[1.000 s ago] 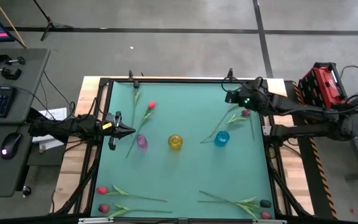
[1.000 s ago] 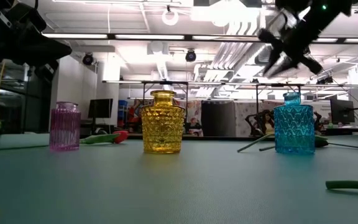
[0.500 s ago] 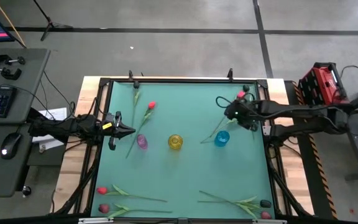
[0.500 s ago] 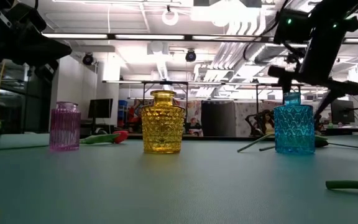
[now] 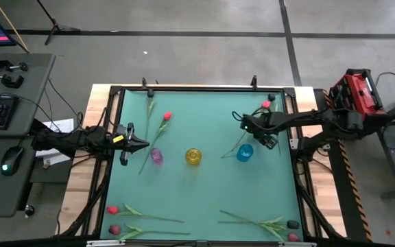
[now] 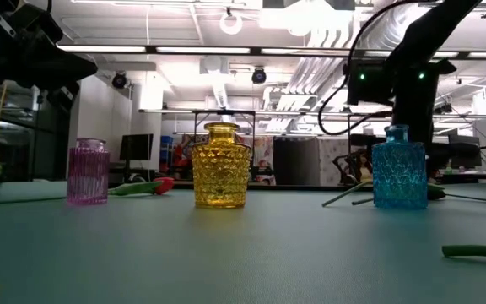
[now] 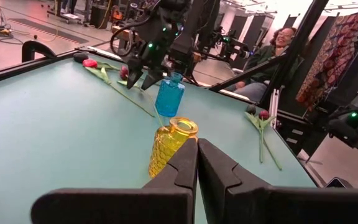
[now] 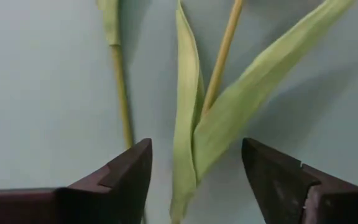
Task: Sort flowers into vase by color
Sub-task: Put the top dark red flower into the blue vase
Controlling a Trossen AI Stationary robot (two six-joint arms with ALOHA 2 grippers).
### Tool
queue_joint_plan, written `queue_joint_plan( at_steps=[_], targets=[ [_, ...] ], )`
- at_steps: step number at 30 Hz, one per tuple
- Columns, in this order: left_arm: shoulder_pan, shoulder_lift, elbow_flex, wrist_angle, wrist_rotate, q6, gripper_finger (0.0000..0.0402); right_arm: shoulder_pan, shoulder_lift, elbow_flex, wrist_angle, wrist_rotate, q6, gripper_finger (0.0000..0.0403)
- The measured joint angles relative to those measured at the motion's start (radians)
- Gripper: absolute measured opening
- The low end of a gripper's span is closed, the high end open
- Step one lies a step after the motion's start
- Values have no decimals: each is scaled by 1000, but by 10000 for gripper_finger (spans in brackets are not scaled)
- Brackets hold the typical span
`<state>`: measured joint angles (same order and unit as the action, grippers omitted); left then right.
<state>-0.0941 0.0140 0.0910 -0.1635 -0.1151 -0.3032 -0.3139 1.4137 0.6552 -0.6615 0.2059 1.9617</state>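
Two arms reach over the green tabletop (image 5: 204,192). At the left edge, the left gripper (image 5: 141,144) waits with its fingers (image 7: 182,168) clenched together on nothing, just beside the pink vase (image 5: 156,156) and the stem of a red tulip (image 5: 162,123). Next come the yellow vase (image 5: 193,156) at the middle and the blue vase (image 5: 245,152) right of it. The right gripper (image 5: 251,127) hovers low beside the blue vase, its fingers (image 8: 120,177) spread apart and grasping nothing; between them lie the thin stem and pale leaves of a tulip (image 8: 219,118) flat on the tabletop, touching neither finger. More tulips lie along the near edge at both corners (image 5: 142,218). Beyond the tabletop is a workshop with ceiling lights, and a seated person (image 7: 272,53) shows behind the far rail.
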Motion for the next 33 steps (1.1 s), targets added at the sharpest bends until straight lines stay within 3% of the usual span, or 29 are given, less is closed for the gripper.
queue_joint_plan(
  at_steps=[4,7,10,15,21,24,28,33],
  targets=[
    [0,0,0,0,0,0,0,-14,27,1,7,0,2,177],
    [0,0,0,0,0,0,0,-16,32,4,-3,-3,-6,99],
    [0,0,0,0,0,0,0,-6,12,40,-4,9,-121,18],
    [0,0,0,0,0,0,0,18,-111,159,-29,32,-404,16],
    [0,0,0,0,0,0,0,56,-301,362,-57,233,-903,7],
    [0,0,0,0,0,0,0,101,-393,427,-7,273,-1160,3],
    [0,0,0,0,0,0,0,214,-507,392,76,291,-1307,2],
    [0,0,0,0,0,0,0,382,-642,189,259,436,-1366,1]
  ],
)
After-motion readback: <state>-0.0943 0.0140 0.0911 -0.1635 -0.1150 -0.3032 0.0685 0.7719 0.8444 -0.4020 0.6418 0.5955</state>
